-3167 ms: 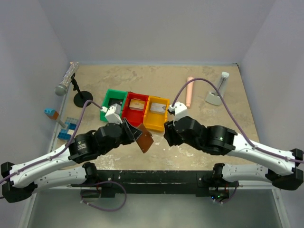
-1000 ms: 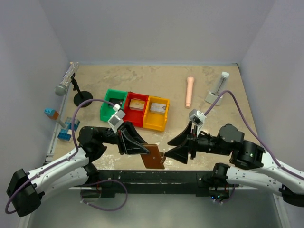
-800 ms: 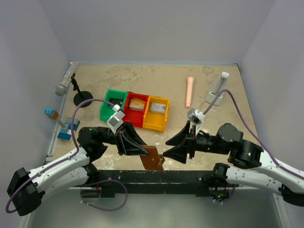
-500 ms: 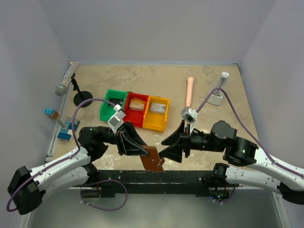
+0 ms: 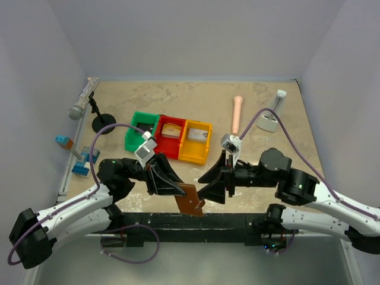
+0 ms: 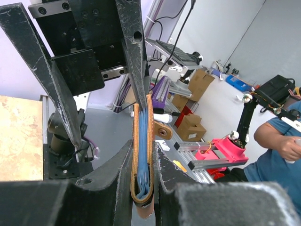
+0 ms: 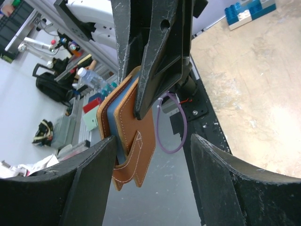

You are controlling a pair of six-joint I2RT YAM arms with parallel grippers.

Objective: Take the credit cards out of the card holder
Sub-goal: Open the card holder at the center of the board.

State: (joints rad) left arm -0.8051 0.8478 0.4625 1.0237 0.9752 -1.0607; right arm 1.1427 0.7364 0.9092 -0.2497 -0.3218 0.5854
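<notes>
At the far left corner of the desk lies a microphone, with a small black stand just beside it. Blue toy bricks sit at the left edge. Toward the middle stand three bins in a touching row: the green bin, the red bin and the yellow bin. A flat card-like piece lies in each of the red and yellow ones.

The left gripper reaches toward the near edge and clamps the card holder narrowly between its fingers. The holder hangs off the surface over the near edge, between the two arm bases. In the left wrist view the card holder stands on edge in the left gripper, folded shut. Blue-grey lining shows between its brown covers, and a strap tab sticks out to one side.

The right gripper faces it from the right, its fingers spread wide. In its own view the card holder sits between the fingers of the right gripper, close to one; whether they touch cannot be told.

A pink rod and a white-grey object lie near the far right corner.
</notes>
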